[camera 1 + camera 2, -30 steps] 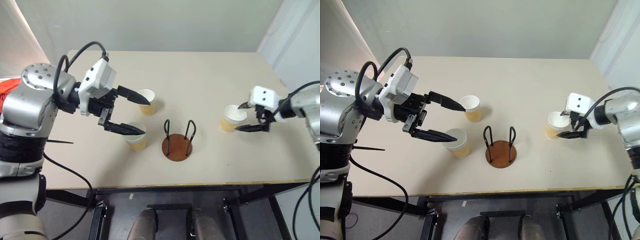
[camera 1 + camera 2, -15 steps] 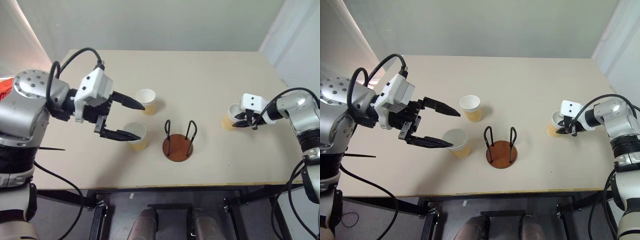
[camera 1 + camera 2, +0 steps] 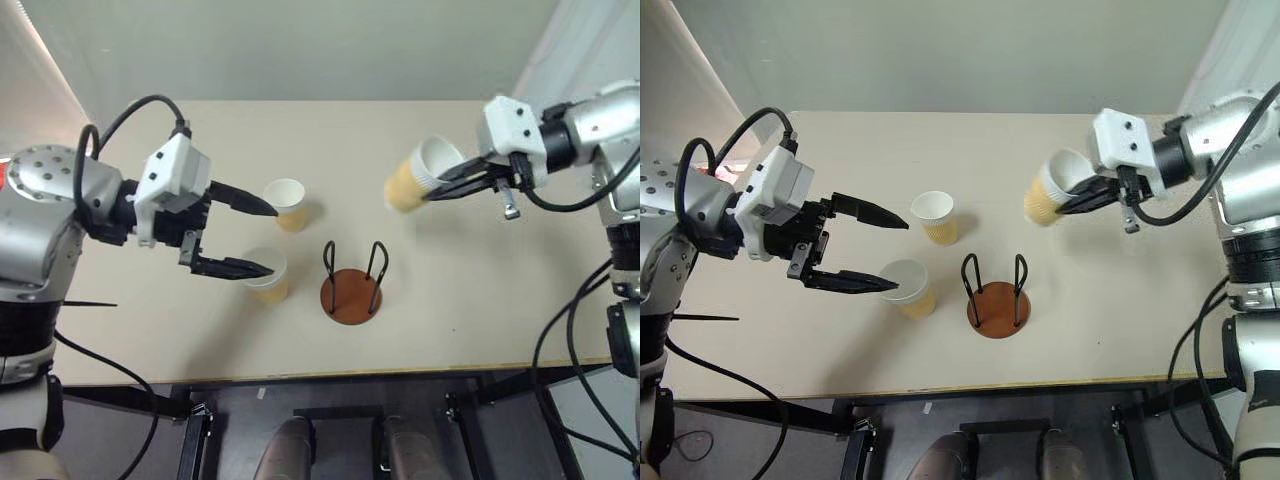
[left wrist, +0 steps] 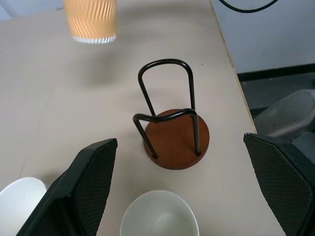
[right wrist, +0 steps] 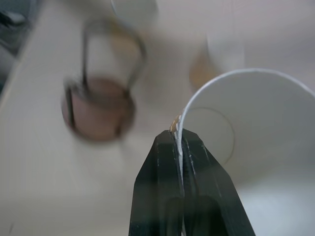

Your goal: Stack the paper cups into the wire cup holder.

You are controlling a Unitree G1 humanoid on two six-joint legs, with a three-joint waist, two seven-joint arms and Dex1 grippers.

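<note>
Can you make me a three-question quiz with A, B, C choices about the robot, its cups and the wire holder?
1. Where is the cup that the right gripper has?
A. lifted in the air, tilted
B. inside the wire cup holder
C. lying on the floor

2. How many paper cups stand on the table?
A. none
B. two
C. five

3. What is in the wire cup holder?
A. one cup
B. three cups
C. nothing yet

Answers:
1 A: the right gripper pinches the cup's rim, off the table.
2 B: one cup stands farther back and one nearer, under the open left gripper.
3 C: its wire loops rise from a bare brown base.
</note>
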